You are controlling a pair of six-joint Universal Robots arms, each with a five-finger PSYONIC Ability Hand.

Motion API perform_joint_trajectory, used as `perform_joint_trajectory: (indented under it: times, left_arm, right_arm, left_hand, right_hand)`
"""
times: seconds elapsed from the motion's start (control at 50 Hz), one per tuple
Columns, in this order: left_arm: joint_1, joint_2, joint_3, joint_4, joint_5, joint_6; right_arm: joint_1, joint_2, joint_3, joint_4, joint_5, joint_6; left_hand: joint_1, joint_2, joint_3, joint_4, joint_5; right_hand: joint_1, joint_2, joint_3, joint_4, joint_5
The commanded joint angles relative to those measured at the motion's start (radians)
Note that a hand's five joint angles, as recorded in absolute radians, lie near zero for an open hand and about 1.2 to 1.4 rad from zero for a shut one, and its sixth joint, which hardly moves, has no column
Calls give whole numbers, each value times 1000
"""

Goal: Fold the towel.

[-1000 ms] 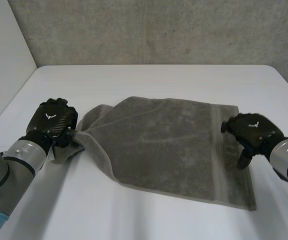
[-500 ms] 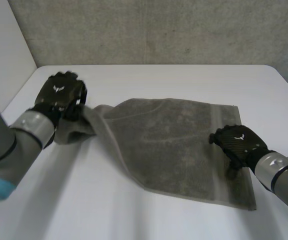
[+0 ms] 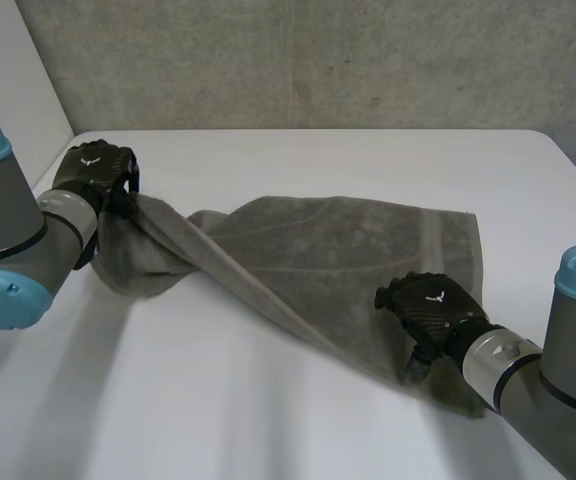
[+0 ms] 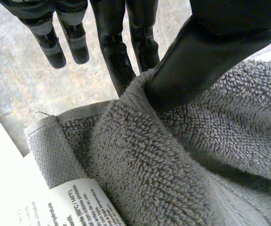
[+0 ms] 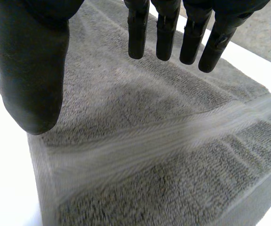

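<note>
The grey terry towel (image 3: 328, 250) is lying spread out, with the white table (image 3: 318, 155) showing beyond the towel on every side. One end of the towel is rising off the surface. The left hand (image 3: 98, 170) is gripping the towel's near left corner and holding it raised, so the cloth is hanging below that hand in a loose fold. From there it is pulling into a taut ridge that is running slantwise across the towel toward its near right corner.

In the left wrist view the thumb (image 4: 196, 66) is pressing the looped pile (image 4: 173, 165) against two of the fingers (image 4: 112, 52). The remaining fingers are standing straight and clear of the cloth. A white care label (image 4: 74, 205) with small print is hanging from the towel's hemmed edge just beside that pinch.

The right hand (image 3: 430, 308) is sitting over the towel's near right part, close to the woven band that is crossing the towel there. In the right wrist view its fingers (image 5: 166, 28) are pointing straight and slightly apart, and the thumb (image 5: 29, 70) is standing well away from them. Nothing is being clamped, and the banded cloth (image 5: 149, 155) is lying flat under the palm. Whether the fingertips are actually touching the towel cannot be told.

Beyond the towel's far edge, a rough concrete wall (image 3: 318, 60) is standing behind the table.
</note>
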Motion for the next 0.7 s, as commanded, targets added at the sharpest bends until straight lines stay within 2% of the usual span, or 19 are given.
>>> perform_joint_trajectory:
  times: [0.02, 0.26, 0.4, 0.7]
  left_arm:
    - [2, -35, 32, -1, -14, 0]
    - [3, -37, 22, -1, -14, 0]
    - [2, -37, 22, 1, -14, 0]
    - [2, -26, 24, 1, -16, -2]
  right_arm:
    - [8, 18, 9, -30, 6, 22]
    - [19, 5, -10, -14, -1, 118]
    - [82, 5, -30, -14, -4, 213]
    - [238, 136, -135, -31, 14, 339]
  left_hand:
    - [104, 79, -58, -66, 79]
    - [104, 79, -58, -66, 79]
    - [104, 79, -58, -66, 79]
    - [104, 79, -58, -66, 79]
  right_hand:
    - [-64, -82, -53, -76, -23]
    - [-61, -79, -53, -76, -20]
    - [-55, -73, -53, -76, -14]
    - [-38, -56, -53, -76, 4]
